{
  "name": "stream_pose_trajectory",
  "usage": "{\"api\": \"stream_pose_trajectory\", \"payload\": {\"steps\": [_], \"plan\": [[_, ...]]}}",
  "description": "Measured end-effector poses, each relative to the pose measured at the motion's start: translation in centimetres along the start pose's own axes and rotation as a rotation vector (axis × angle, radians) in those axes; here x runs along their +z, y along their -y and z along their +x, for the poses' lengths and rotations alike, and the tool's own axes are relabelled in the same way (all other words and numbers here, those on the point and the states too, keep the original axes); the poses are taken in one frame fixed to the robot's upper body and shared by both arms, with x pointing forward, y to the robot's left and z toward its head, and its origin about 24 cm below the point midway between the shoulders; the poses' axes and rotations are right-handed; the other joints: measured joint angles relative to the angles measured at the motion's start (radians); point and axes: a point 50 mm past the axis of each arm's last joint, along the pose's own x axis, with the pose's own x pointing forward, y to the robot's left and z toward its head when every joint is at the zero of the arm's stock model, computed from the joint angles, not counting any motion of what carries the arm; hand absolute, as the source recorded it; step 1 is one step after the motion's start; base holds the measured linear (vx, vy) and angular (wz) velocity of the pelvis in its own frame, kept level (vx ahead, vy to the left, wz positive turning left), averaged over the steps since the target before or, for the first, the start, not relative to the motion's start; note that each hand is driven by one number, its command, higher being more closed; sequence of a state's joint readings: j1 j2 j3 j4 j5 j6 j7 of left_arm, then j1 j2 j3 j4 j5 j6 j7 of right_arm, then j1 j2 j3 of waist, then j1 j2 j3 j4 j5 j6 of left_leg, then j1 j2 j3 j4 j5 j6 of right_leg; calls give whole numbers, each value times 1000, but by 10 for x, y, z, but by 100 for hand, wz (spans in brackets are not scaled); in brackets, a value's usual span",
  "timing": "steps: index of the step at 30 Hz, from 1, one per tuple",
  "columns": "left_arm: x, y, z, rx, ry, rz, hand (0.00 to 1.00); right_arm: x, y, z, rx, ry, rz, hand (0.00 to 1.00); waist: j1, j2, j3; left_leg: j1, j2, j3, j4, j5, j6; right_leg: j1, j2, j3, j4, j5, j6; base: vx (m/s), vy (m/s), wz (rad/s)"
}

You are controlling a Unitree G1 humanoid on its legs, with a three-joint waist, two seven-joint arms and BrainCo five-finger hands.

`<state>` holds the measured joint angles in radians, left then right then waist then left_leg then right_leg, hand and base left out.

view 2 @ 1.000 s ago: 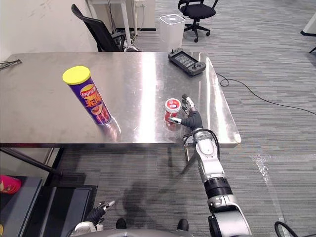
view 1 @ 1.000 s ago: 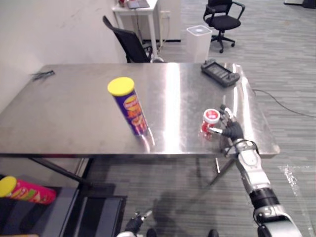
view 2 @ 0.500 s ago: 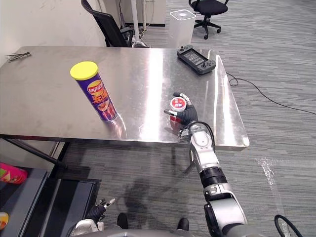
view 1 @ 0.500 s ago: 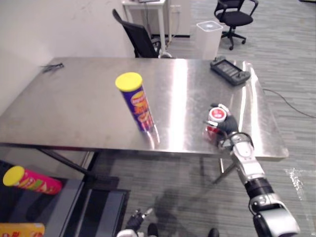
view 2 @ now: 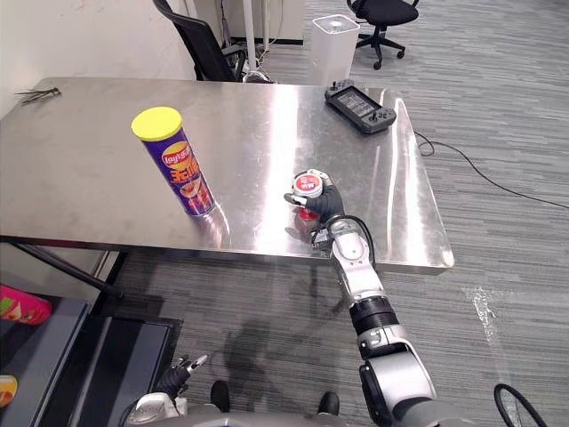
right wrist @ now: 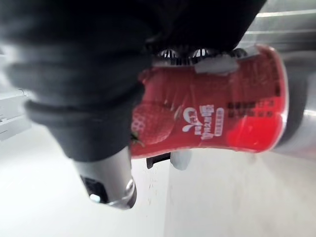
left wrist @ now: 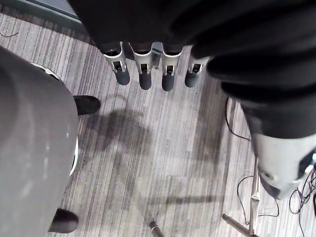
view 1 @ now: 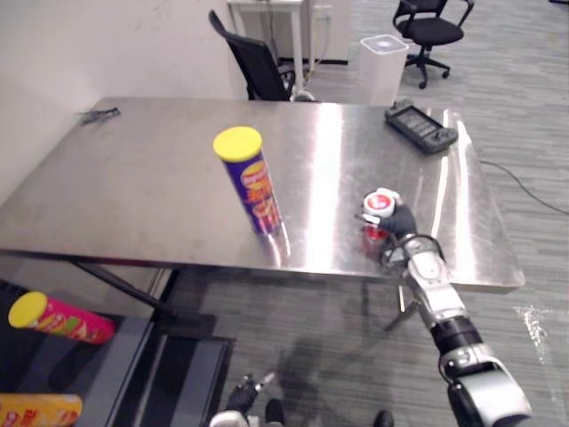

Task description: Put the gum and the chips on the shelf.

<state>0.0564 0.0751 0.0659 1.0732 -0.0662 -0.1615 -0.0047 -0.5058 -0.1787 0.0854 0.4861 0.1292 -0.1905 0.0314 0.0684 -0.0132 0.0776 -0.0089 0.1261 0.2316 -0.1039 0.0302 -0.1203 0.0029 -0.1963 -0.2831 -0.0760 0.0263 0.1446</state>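
Observation:
A small red gum tub [view 1: 377, 206] with a white lid stands near the front right of the steel table [view 1: 133, 196], and my right hand [view 2: 324, 203] is shut on it, fingers curled round its side. Up close, the right wrist view shows the red tub [right wrist: 212, 106] against the palm. A tall purple chips can [view 1: 251, 181] with a yellow lid stands upright mid-table, well to the left of the hand. My left hand [left wrist: 148, 69] hangs low over the floor with straight fingers, holding nothing.
A black handheld controller [view 1: 421, 130] lies at the table's far right corner. A pink chips can [view 1: 59, 320] and another can [view 1: 36, 411] lie on the low shelf at lower left. Office chairs [view 1: 253, 67] and a white bin [view 1: 379, 64] stand beyond the table.
My right hand has closed round the gum tub, which it was only touching with straight fingers a second ago. The camera has shifted slightly; the chips can has not moved.

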Motion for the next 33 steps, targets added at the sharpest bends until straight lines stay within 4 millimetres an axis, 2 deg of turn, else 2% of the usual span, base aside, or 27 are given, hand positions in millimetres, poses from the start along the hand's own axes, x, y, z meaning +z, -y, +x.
{"api": "stream_pose_trajectory", "payload": {"steps": [2, 5, 8, 10, 12, 15, 17, 18, 21, 24, 27, 30, 33], "plan": [[0, 0, 0, 0, 0, 1, 0, 2, 1, 0, -3, 9, -2, 100, -2, 0, 0, 1, 0, 0, 0, 0, 0, 1, 0, 0, 0, 0, 0, 0, 0, 0], [0, 0, 0, 1, 2, 2, 0, 19, 10, -9, -42, 99, 11, 100, -4, -2, 1, 1, 0, -6, 1, 0, 0, 6, -1, -8, 0, 0, 0, 0, -8, 7], [0, -1, 0, 4, -1, 1, 0, 39, 30, -30, -110, 205, 0, 100, -14, -3, 2, 1, 6, -27, 7, 5, -1, 7, 0, -12, 21, 0, 0, 12, -3, 15], [-2, -2, -1, 8, -4, -3, 0, 55, 51, -48, -154, 280, -61, 100, -26, 0, 3, -6, 18, -31, 7, 11, 0, -30, 3, -3, 88, -1, 0, -8, 5, 2], [-4, -3, -2, 14, -10, -9, 0, 67, 64, -59, -189, 332, -98, 100, -38, 1, 4, -4, 23, -28, 7, 12, 2, -56, 2, 22, 138, -1, 0, -43, 36, -6], [-6, -7, -2, 29, -13, -25, 0, 76, 73, -73, -225, 389, -105, 100, -41, -9, 5, 7, 18, -13, 7, 14, 5, -69, -3, 67, 157, -3, -1, -54, 36, -19], [-6, -10, -3, 41, -11, -40, 0, 76, 72, -80, -215, 399, -93, 100, -40, -22, 4, 9, 10, -2, 1, 14, 6, -67, -10, 76, 144, -21, 0, -99, -15, -17], [-5, -13, -2, 50, -9, -49, 0, 77, 71, -84, -202, 406, -88, 100, -40, -34, 6, 7, 2, 1, 0, 16, 4, -65, -21, 78, 134, -54, -5, -109, -57, -5], [-8, -12, -3, 52, -15, -66, 0, 72, 80, -98, -230, 384, -83, 100, -44, -17, 3, 6, 16, -6, 0, 27, -3, -64, -2, 74, 136, -59, -1, -76, -47, 1], [-8, -12, -4, 47, -15, -66, 0, 71, 90, -111, -282, 370, -103, 100, -48, -17, 2, 5, 27, -10, 0, 32, -9, -65, 8, 71, 140, -59, -2, -25, -42, 2], [-11, -13, -5, 47, -21, -67, 0, 64, 97, -122, -319, 343, -88, 100, -65, -22, -2, 4, 30, -18, 0, 36, -8, -68, 8, 67, 156, -56, -10, 14, -8, 5], [-12, -15, -5, 50, -24, -81, 0, 55, 93, -130, -336, 312, -54, 100, -65, -26, -2, 7, 30, -24, 7, 42, -9, -89, 0, 68, 221, -87, -16, 31, -6, 6], [-12, -16, -5, 57, -27, -97, 0, 51, 82, -127, -302, 306, -19, 100, -62, -30, 5, -30, 30, -62, 34, 49, -9, -124, -15, 43, 315, -141, -31, -40, -49, 35]]}}
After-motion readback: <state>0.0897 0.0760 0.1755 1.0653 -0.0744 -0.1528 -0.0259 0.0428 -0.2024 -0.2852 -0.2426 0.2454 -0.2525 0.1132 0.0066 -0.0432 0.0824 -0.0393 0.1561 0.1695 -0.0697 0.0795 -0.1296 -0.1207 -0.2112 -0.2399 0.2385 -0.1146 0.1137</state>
